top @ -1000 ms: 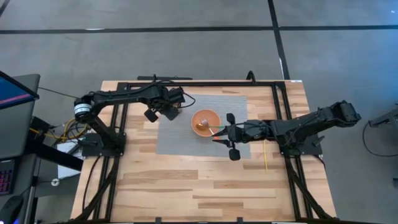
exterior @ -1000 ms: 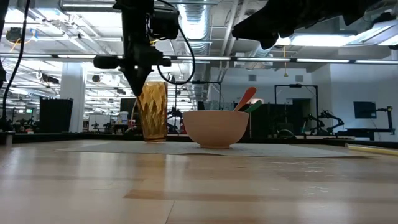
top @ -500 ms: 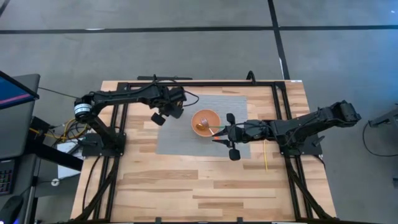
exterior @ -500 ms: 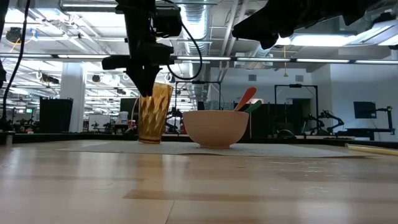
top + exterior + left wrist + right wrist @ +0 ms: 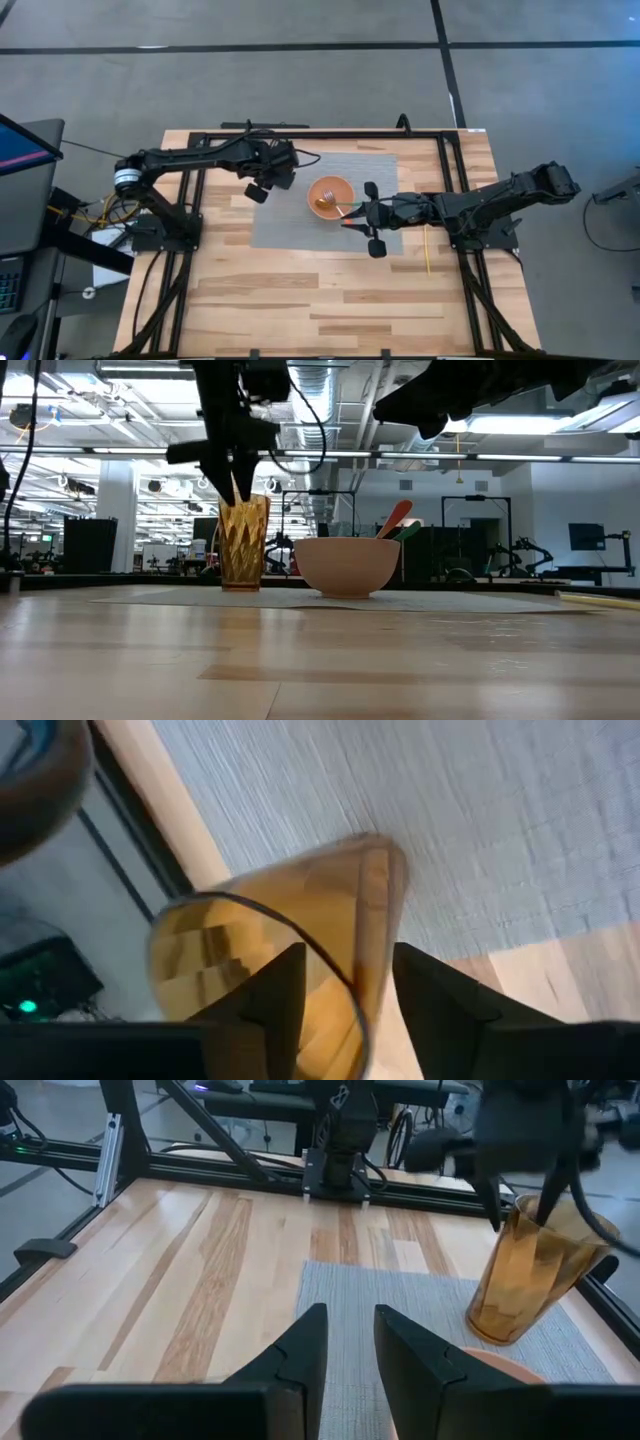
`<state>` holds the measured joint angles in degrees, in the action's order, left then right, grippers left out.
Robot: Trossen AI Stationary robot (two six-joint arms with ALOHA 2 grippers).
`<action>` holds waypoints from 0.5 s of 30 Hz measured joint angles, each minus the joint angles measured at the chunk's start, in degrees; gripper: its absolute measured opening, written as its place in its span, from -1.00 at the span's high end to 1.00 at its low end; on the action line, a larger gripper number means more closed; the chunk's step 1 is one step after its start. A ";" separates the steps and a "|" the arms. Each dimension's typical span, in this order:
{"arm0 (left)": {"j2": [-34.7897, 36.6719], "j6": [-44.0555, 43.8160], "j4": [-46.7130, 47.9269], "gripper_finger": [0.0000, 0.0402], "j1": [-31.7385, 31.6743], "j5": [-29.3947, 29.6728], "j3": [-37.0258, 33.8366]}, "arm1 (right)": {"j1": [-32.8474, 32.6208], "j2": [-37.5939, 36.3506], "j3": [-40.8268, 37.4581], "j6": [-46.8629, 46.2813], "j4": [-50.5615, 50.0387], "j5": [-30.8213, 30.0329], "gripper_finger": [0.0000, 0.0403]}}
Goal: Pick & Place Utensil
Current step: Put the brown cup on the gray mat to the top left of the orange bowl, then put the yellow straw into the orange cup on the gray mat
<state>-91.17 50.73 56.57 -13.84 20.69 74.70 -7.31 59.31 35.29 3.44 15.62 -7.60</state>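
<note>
An amber faceted cup (image 5: pixel 243 545) stands upright on the grey mat (image 5: pixel 300 225), left of a peach bowl (image 5: pixel 345 565). My left gripper (image 5: pixel 345 960) hangs open over the cup's rim, one finger over the mouth and one outside the wall; I cannot tell whether either touches. Red and green utensil handles (image 5: pixel 395 518) lean out over the bowl's right rim. My right gripper (image 5: pixel 352 213) waits just right of the bowl, its fingers parted a little with nothing between them in its wrist view.
A thin yellow stick (image 5: pixel 428 250) lies on the wood at the right, near the right arm's base. Black frame rails (image 5: pixel 445 170) run along the table's sides and far edge. Bare wood spreads across the near half of the table (image 5: pixel 320 310).
My left gripper has opened and let go of the amber cup. Half a second ago the cup leaned tipped under the fingers; now it stands upright on the mat. The right arm has kept still.
</note>
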 joint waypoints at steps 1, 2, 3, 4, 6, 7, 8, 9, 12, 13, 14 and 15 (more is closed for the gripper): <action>0.88 -0.01 -0.01 0.22 0.58 0.25 0.00 | 0.00 0.00 0.00 0.00 0.00 -0.06 0.61; 1.88 -0.01 -0.07 0.19 1.18 0.59 0.00 | 0.00 0.00 0.00 0.00 0.00 -0.15 0.61; 2.92 -0.01 -0.08 0.17 1.71 0.89 0.00 | 0.08 0.00 0.00 0.02 0.00 -0.21 0.61; 4.20 -0.03 -0.08 0.15 2.24 1.37 0.00 | 0.28 0.00 0.00 0.01 0.00 -0.25 0.61; 7.21 -0.50 -0.06 0.11 3.48 2.50 0.00 | 0.87 0.00 0.00 -0.66 0.01 -0.29 0.61; 8.91 -1.42 -0.19 0.09 4.23 2.80 0.00 | 1.21 0.00 0.00 -1.31 -0.01 -0.35 0.61; 10.70 -3.02 -0.35 0.08 5.03 2.83 0.00 | 1.57 0.00 -0.01 -2.12 -0.10 -0.40 0.61; 12.35 -5.46 -0.63 0.07 5.93 2.77 0.00 | 1.87 0.00 0.00 -3.10 -0.39 -0.44 0.60; 17.19 -16.84 -2.65 0.06 8.51 2.53 0.00 | 2.40 0.00 0.00 -6.37 -1.94 -0.46 0.58; 18.94 -20.99 -3.20 0.06 9.32 1.93 0.00 | 2.54 0.00 0.00 -7.25 -2.73 -0.46 0.56; 20.39 -25.05 -3.57 0.07 10.06 1.12 0.00 | 2.61 0.00 0.00 -7.83 -3.31 -0.51 0.54; 21.80 -28.97 -4.25 0.08 10.90 0.01 0.00 | 2.60 0.01 0.00 -8.07 -4.00 -0.94 0.52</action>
<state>-69.37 21.76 52.32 -2.94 20.70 74.70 -4.71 59.31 35.29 -4.63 11.62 -8.54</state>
